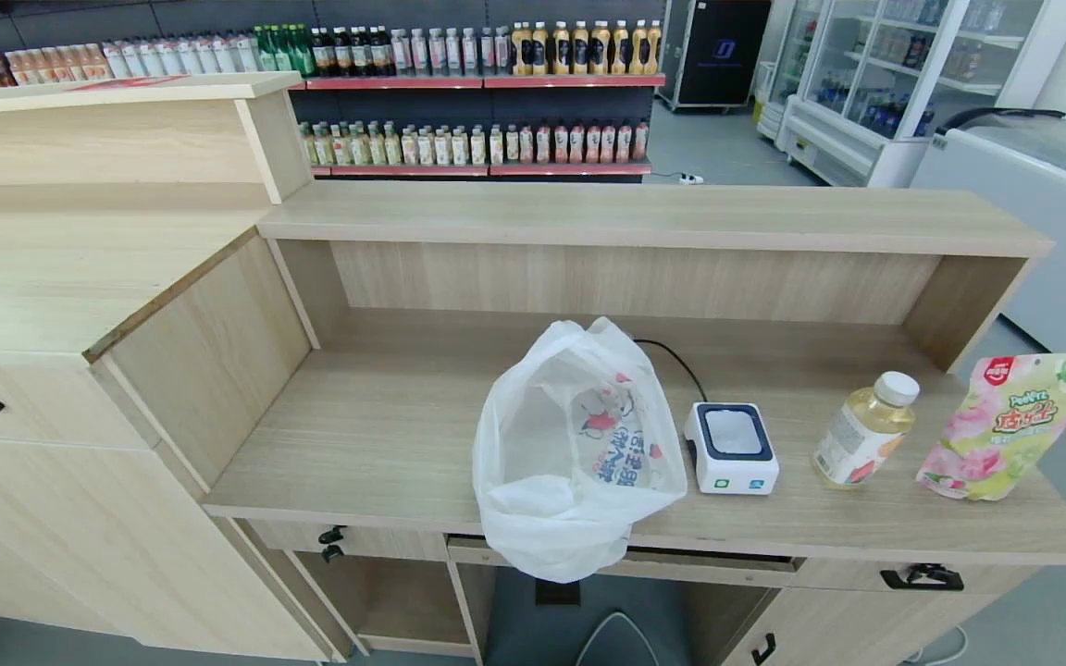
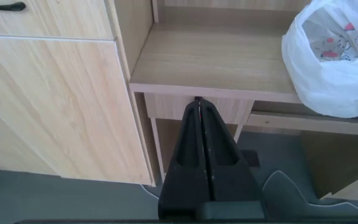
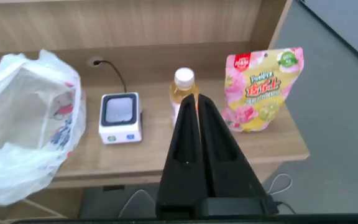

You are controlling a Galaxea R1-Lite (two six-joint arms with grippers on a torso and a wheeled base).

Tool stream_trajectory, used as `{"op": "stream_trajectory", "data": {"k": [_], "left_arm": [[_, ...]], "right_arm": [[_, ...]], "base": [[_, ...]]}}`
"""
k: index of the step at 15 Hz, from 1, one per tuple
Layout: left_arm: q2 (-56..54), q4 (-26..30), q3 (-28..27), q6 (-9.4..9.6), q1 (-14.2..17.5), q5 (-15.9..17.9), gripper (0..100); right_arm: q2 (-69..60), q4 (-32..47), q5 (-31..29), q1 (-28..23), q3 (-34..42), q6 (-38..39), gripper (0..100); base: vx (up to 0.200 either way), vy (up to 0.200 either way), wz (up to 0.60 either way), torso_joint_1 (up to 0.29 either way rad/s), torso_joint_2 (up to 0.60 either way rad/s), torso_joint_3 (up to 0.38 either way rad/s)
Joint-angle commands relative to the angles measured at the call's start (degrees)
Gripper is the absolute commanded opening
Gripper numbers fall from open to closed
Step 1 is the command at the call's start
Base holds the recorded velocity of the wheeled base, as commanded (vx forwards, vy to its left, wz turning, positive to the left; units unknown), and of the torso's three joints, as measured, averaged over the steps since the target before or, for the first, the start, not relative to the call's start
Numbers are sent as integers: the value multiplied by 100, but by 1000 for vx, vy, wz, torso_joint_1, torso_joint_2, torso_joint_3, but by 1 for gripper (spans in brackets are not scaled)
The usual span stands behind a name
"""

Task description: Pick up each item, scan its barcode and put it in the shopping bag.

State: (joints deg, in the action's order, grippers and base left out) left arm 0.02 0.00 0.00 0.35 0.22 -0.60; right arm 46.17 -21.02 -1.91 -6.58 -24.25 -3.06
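Observation:
On the wooden counter an open white plastic shopping bag hangs over the front edge. Right of it sits a small white barcode scanner with a dark cable. Farther right stand a bottle of yellow drink with a white cap and a pink-green stand-up snack pouch. My left gripper is shut and empty, low in front of the counter's left end, with the bag off to one side. My right gripper is shut and empty, held before the bottle, next to the pouch and scanner.
A raised shelf runs along the counter's back, and a taller cabinet closes the left side. Drawers with black handles sit under the counter. Drink shelves and fridges stand in the room behind.

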Motion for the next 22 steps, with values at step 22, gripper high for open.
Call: {"op": "stream_trajectory", "data": {"k": [22], "left_arm": [[-2, 0, 0, 0, 4, -2, 0]], "right_arm": [[7389, -5861, 411, -458, 227, -1127, 100]], "base": [[0, 0, 0, 0, 0, 0]]}}
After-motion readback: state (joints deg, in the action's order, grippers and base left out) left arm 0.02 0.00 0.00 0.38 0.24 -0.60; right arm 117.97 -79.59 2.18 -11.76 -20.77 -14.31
